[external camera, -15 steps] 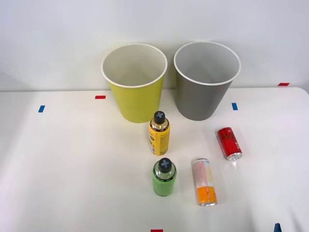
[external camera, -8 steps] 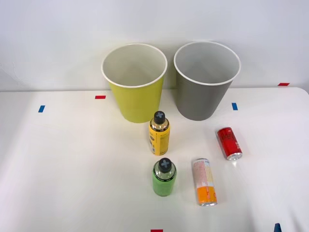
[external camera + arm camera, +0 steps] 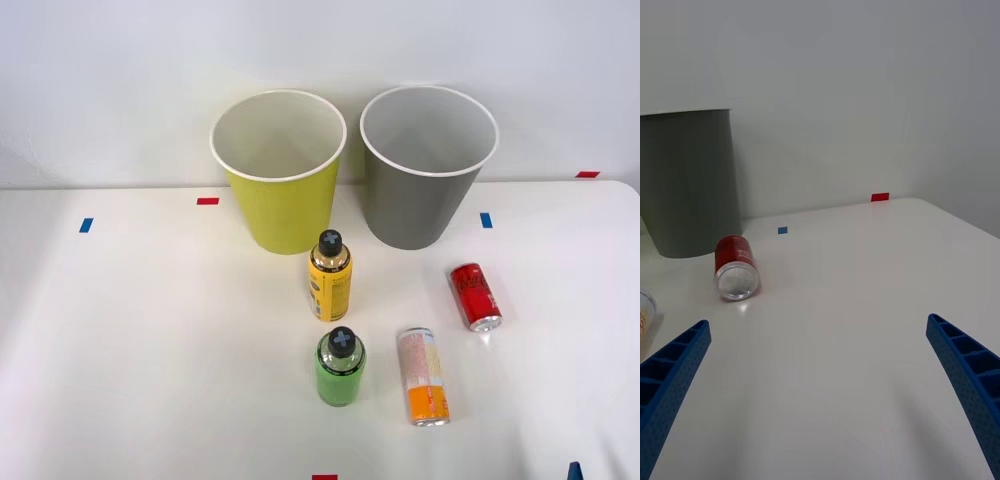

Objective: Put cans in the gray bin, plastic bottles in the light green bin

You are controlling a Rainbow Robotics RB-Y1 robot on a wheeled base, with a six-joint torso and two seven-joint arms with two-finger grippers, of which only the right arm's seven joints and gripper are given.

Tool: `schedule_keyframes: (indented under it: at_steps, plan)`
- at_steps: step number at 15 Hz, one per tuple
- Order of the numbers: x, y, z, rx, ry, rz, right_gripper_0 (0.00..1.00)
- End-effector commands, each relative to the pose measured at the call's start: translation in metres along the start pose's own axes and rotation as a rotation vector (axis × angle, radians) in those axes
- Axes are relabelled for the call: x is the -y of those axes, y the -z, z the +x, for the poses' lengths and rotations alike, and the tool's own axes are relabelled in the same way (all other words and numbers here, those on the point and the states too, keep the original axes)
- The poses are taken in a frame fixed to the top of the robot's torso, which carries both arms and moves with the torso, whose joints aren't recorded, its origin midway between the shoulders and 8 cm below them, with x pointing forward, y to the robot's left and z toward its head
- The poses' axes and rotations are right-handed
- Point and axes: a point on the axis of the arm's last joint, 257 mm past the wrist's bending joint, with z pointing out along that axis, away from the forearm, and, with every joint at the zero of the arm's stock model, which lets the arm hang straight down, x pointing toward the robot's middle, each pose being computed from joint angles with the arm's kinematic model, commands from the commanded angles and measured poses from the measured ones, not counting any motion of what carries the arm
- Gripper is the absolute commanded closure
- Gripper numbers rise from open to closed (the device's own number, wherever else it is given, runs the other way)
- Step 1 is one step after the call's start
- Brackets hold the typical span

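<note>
A red can (image 3: 474,296) lies on its side at the right of the white table, its silver end toward me (image 3: 736,268). A white-pink and orange can (image 3: 423,376) lies left of it and nearer; its edge (image 3: 644,313) shows in the wrist view. A yellow-labelled bottle (image 3: 329,275) and a green bottle (image 3: 340,367) stand upright mid-table. At the back stand the light green bin (image 3: 279,170) and the gray bin (image 3: 427,165), the latter also in the wrist view (image 3: 689,182). My right gripper (image 3: 820,397) is open, low over the table's near right, holding nothing; a blue fingertip (image 3: 575,470) shows.
Small red (image 3: 207,201) and blue (image 3: 486,220) tape marks dot the table (image 3: 150,330). A white wall rises behind the bins. The table's right edge curves near the red mark (image 3: 880,197).
</note>
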Motion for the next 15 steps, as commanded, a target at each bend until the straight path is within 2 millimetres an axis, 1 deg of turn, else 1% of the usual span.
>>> schedule_keyframes:
  at_steps: [1, 6, 7, 8, 9, 11, 12, 13, 15]
  plan:
    - [0.0, 0.0, 0.0, 0.0, 0.0, 0.0, 0.0]
    - [0.0, 0.0, 0.0, 0.0, 0.0, 0.0, 0.0]
    - [-0.005, -0.001, 0.015, -0.032, -0.013, -0.012, 0.0]
    - [-0.009, -0.002, 0.019, -0.041, -0.015, -0.025, 0.0]
    - [-0.019, -0.005, 0.024, -0.056, -0.026, -0.077, 0.0]
    - [-0.032, -0.009, 0.018, -0.052, -0.056, -0.153, 0.0]
    - [-0.038, -0.012, 0.011, -0.049, -0.046, -0.21, 0.0]
    - [-0.037, -0.014, 0.007, -0.055, -0.024, -0.247, 0.0]
    - [-0.036, -0.025, 0.005, -0.103, 0.034, -0.317, 0.0]
